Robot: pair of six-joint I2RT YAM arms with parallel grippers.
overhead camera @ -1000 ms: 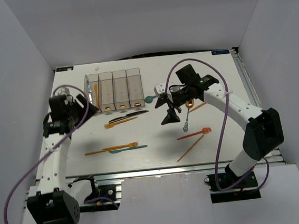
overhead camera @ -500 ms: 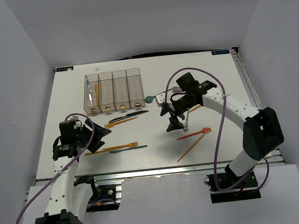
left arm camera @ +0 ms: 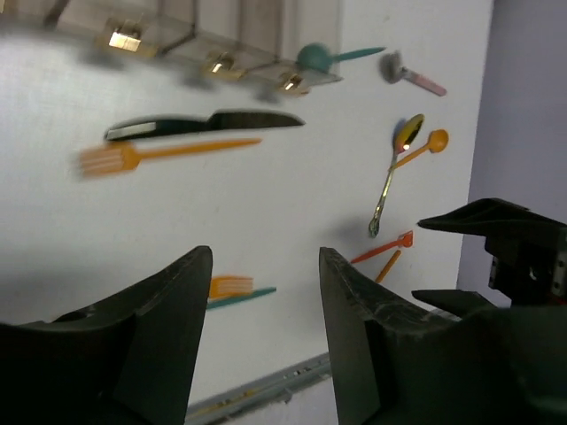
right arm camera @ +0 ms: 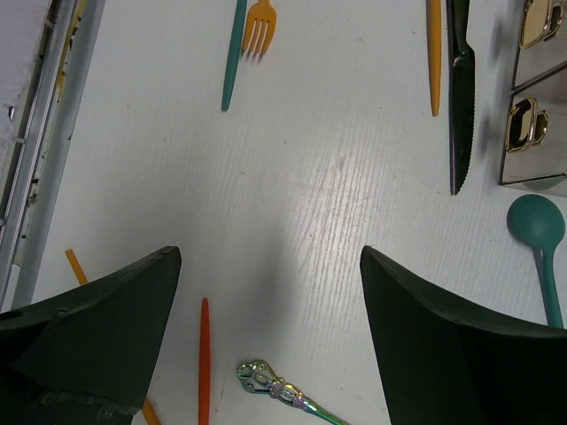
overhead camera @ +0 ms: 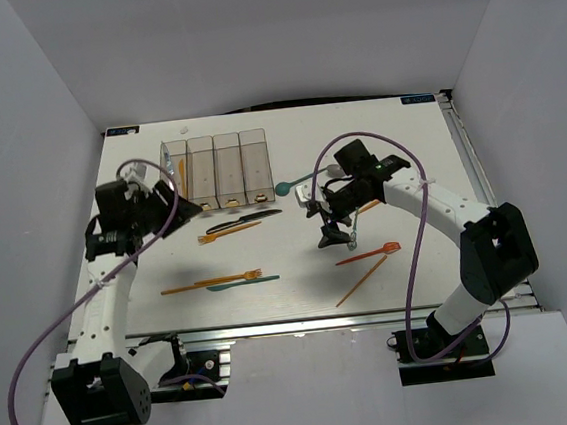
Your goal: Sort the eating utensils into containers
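Four joined clear containers (overhead camera: 217, 171) stand at the back left; the leftmost holds an orange utensil (overhead camera: 182, 178). A black knife (overhead camera: 244, 218) and an orange fork (overhead camera: 227, 233) lie in front of them. Another orange fork (overhead camera: 215, 279) and a teal knife (overhead camera: 242, 283) lie nearer. A teal spoon (overhead camera: 296, 183), a metallic spoon (overhead camera: 353, 230), a red fork (overhead camera: 368, 255) and an orange stick (overhead camera: 362, 280) lie to the right. My left gripper (overhead camera: 167, 204) is open and empty left of the containers. My right gripper (overhead camera: 327, 223) is open and empty, raised beside the metallic spoon's handle (right arm camera: 275, 385).
The left wrist view shows a pink-handled spoon (left arm camera: 412, 75) and an orange spoon (left arm camera: 423, 146) at the far right, and my right gripper's fingers (left arm camera: 505, 235). A metal rail (right arm camera: 35, 133) runs along the table's near edge. Purple cables loop off both arms.
My left arm swung toward the near edge, then back up to the left of the containers. My right gripper moved a little nearer and lower over the metallic spoon.
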